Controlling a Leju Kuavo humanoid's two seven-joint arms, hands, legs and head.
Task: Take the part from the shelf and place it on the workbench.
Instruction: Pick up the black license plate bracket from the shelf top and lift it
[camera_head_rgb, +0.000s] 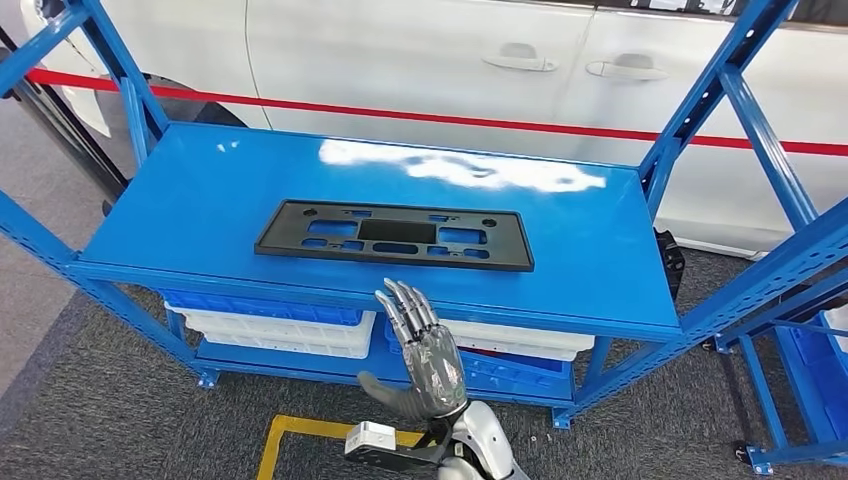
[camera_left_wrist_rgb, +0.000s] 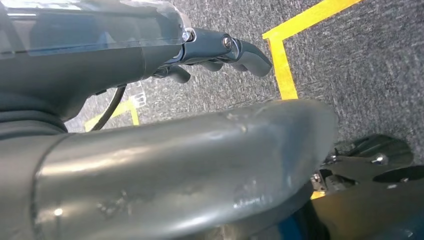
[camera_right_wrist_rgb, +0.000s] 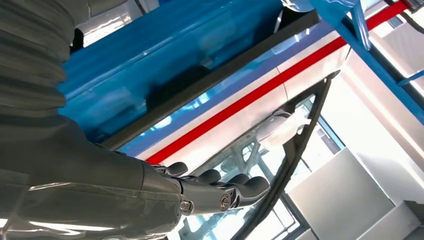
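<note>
Car: a white car (camera_head_rgb: 420, 60) stands behind the shelf, with a red tape (camera_head_rgb: 400, 113) stretched along its side.
Shelf: a blue metal shelf (camera_head_rgb: 200, 190) with slanted uprights; its glossy top board faces the robot.
Floor: grey carpet (camera_head_rgb: 120, 400) with a yellow line (camera_head_rgb: 290, 432) marked near the robot's arm.
Bins: white and blue bins (camera_head_rgb: 280, 325) sit on the lower level, under the top board.
Part: the black flat part (camera_head_rgb: 395, 235), a long rectangular frame with cut-outs, lies flat on the shelf's top board, about mid-board and nearer the front edge.
Right hand: the right hand (camera_head_rgb: 425, 355) is raised in front of the shelf's front edge, palm toward the shelf, its fingers (camera_head_rgb: 405, 305) stretched out and apart, holding nothing.
Part to fingers: the part lies beyond and above the fingertips in the head view, near them but apart, with the front strip of blue board between.
Left hand: the left hand (camera_left_wrist_rgb: 220, 50) hangs over the carpet, fingers stretched out, nothing in them.
</note>
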